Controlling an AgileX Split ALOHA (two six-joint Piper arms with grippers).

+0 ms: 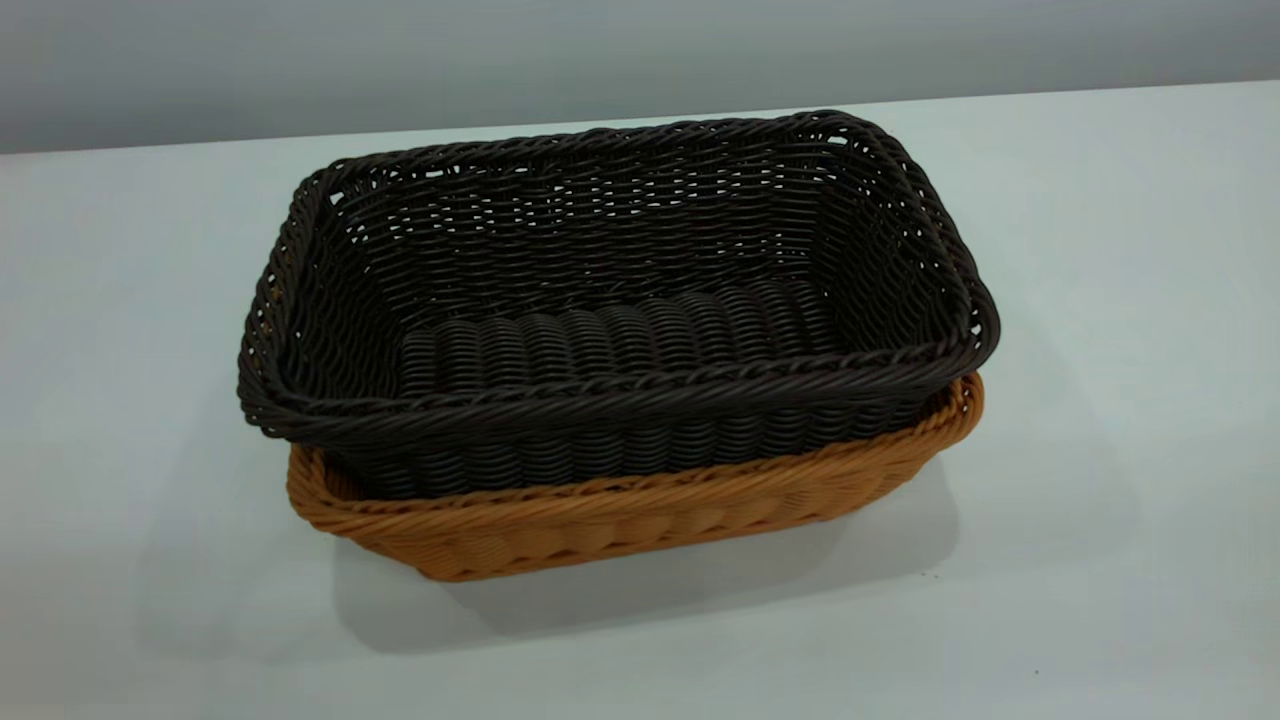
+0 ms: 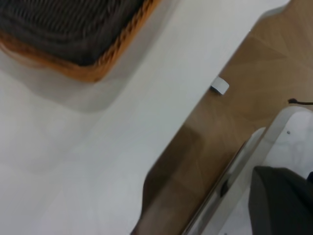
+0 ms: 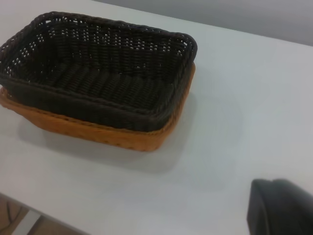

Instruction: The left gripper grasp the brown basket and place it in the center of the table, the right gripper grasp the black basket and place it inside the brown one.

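1. Exterior view: I see the rectangular near-black woven wicker basket point(image 1: 620, 300) nested inside the rectangular orange-tan woven wicker basket point(image 1: 620, 520), whose braided rim shows only along the near side and at the right corner. The pair stands about mid-way on the broad plain white desk point(image 1: 1100, 500). Neither arm appears here. I judge both placements done; what is left, at most, is drawing the arms back to rest.

2. Left wrist view: I see a corner of the nested baskets, with the orange-tan rim point(image 2: 93, 73) wrapped round the dark weave point(image 2: 63, 24). Well apart from them the desk edge gives way to a brown wooden floor point(image 2: 254, 73), with a small white block point(image 2: 220, 85) lying on it by the edge. A dark shape at the frame corner may belong to the left gripper point(image 2: 281, 200); I cannot tell how its fingers stand, and I see nothing held.

3. Right wrist view: I see the dark basket point(image 3: 98, 68) seated level in the tan one point(image 3: 107, 134). A dark part of the right gripper point(image 3: 281, 208) shows well clear of them; I cannot tell its fingers' state. Nothing stands in the way.
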